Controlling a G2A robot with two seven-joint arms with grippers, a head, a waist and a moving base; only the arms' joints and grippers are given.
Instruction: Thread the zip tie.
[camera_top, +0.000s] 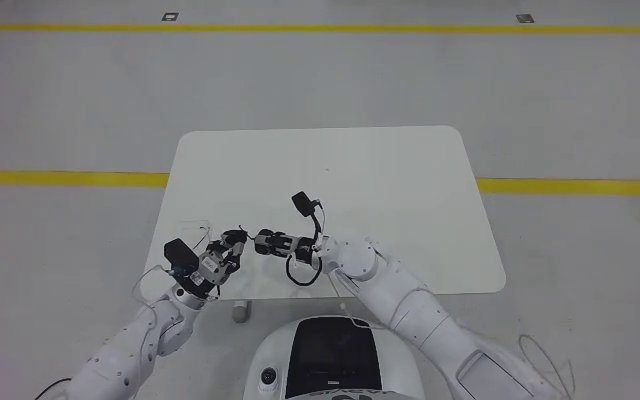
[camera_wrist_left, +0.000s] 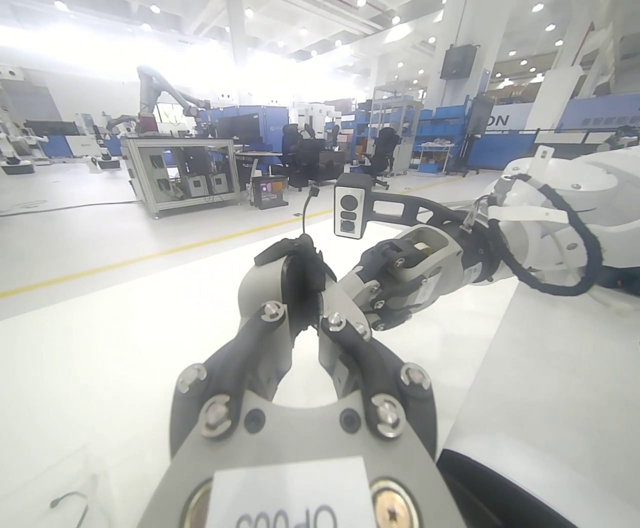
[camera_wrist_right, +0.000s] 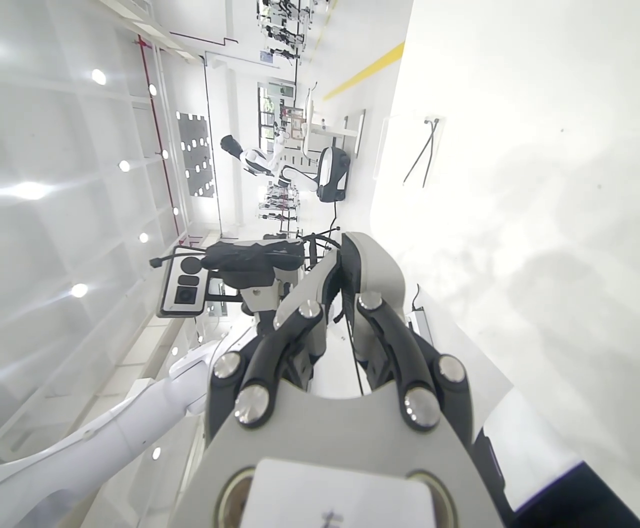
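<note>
Zip tie (camera_wrist_left: 305, 215) up off the tabletop (camera_top: 400, 200), pinched in the left claw (camera_wrist_left: 302, 280), clamped tight on the strap. Head end poking straight out past that claw's tips: thin stalk with a little blocky bit at the far end. Right claw (camera_wrist_right: 343, 270) nose to nose with the left one, tips just about touching. Also closed, and going by the thin black strip running back between its fingers (camera_wrist_right: 377, 272), probably gripping the other end of the same tie. Can't quite make out the stretch between the two claws, too thin and too crowded in there.

Handling-wise: featherweight, so no worries about load. Springy rather than floppy, probably wanting to straighten out whenever let go. Smooth plastic too, so likely slippery under a loose pinch and prone to twisting. Best held close behind the tail tip, with only a short stub showing, to keep the aim steady going into the slot. Head end better gripped by the strap right next to the head, opening left clear. Too much free length past the claw and expect wobble and a miss.

Couple of spare ties (camera_wrist_right: 418, 154) lying flat on the tabletop just beside the left claw, not touched by either claw.
</note>
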